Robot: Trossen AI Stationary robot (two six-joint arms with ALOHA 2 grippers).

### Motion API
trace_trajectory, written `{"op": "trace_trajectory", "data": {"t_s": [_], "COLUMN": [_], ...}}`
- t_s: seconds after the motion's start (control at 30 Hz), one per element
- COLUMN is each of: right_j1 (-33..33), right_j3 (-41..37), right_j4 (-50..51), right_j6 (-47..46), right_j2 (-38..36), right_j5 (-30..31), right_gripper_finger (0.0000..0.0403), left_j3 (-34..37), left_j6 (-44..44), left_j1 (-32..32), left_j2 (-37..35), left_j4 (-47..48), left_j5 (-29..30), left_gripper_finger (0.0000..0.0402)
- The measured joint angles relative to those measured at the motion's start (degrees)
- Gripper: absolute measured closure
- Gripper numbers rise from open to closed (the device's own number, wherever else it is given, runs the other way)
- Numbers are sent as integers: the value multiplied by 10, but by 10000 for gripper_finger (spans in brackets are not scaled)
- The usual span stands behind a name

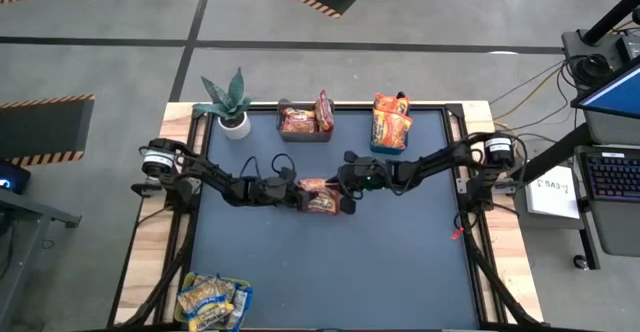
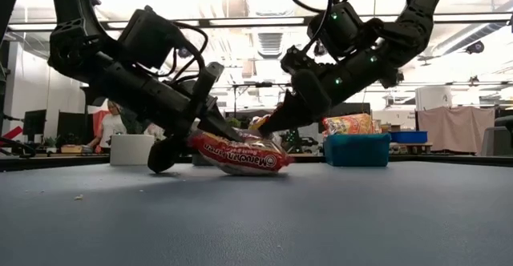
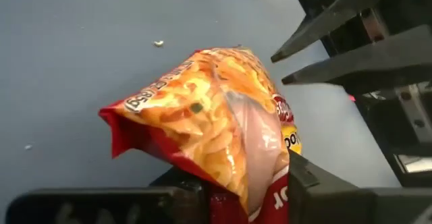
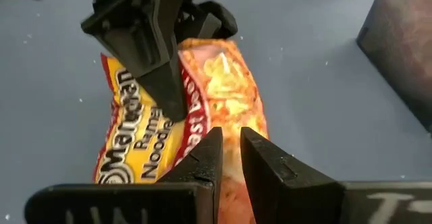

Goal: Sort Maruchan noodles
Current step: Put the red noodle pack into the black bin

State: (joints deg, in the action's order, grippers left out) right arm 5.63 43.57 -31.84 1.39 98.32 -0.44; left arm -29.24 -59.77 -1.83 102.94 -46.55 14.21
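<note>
One red-pink Maruchan packet (image 1: 320, 201) lies at mid-table, its printed face (image 4: 135, 136) showing in the right wrist view. My left gripper (image 1: 298, 196) reaches in from the table's left and is shut on it. My right gripper (image 4: 229, 146) comes from the right. Its fingers are open by only a narrow gap and stand just over the packet's right end (image 2: 272, 163). I cannot tell whether they touch it. More packets sit in bins at the table's edges. My left gripper pinches the packet's left end (image 3: 223, 183) between its two fingers, one finger (image 4: 158, 75) lying across the top face and the other beneath. The fingers slant down from the table's left. The packet is tilted, its held end raised (image 2: 204, 142) and its right end low by the table.
A dark bin (image 1: 290, 132) with red-pink packets and a teal bin (image 1: 378, 148) with orange packets stand at the far edge, beside a potted plant (image 1: 230, 104). A tray (image 1: 245, 297) of yellow-and-blue packets sits at the near left corner. People show beyond the table in the low view.
</note>
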Motion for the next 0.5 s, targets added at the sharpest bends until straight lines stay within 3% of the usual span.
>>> {"op": "trace_trajectory", "data": {"t_s": [0.2,0.5], "right_j1": [-3,-4], "right_j3": [-8,-42], "right_j4": [-2,-5], "right_j6": [14,61], "right_j2": [-44,-176], "right_j5": [0,4], "right_gripper_finger": [360,360], "left_j3": [3,18], "left_j6": [45,89], "left_j1": [0,2], "left_j2": [-25,-124], "left_j4": [-7,-2], "left_j5": [-19,-18], "left_gripper_finger": [330,331]}}
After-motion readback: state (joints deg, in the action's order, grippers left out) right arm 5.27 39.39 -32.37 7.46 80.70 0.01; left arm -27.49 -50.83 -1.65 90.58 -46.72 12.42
